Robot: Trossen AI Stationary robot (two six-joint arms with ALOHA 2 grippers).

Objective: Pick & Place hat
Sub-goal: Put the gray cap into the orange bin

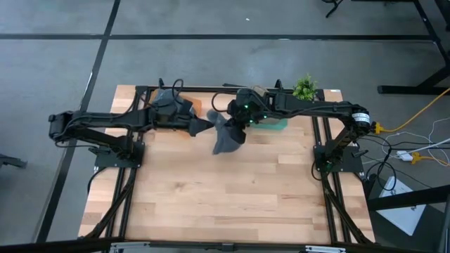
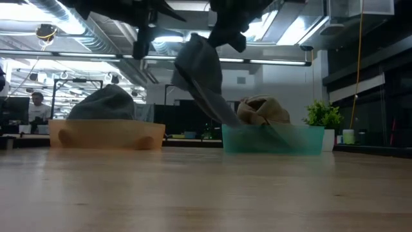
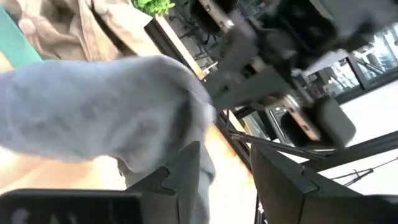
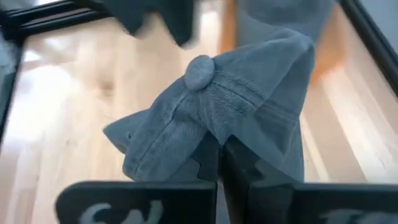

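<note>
Right fingers [image 4: 219, 155] pinch the unlabelled grey hat [image 4: 236, 106].

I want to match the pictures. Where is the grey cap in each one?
High view: grey cap, centre.
Low view: hanging upper middle.
Left wrist view: filling the left.
Right wrist view: centre, right end effector pinching it.
Shared landmark: teal bin.

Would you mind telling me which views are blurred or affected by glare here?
Left wrist view: the grey hat is soft with blur, and the background behind the right arm is washed out. Low view: bright ceiling lights leave the hanging hat and the arms as dark shapes. Right wrist view: the hat is sharp, the left gripper blurred.
</note>
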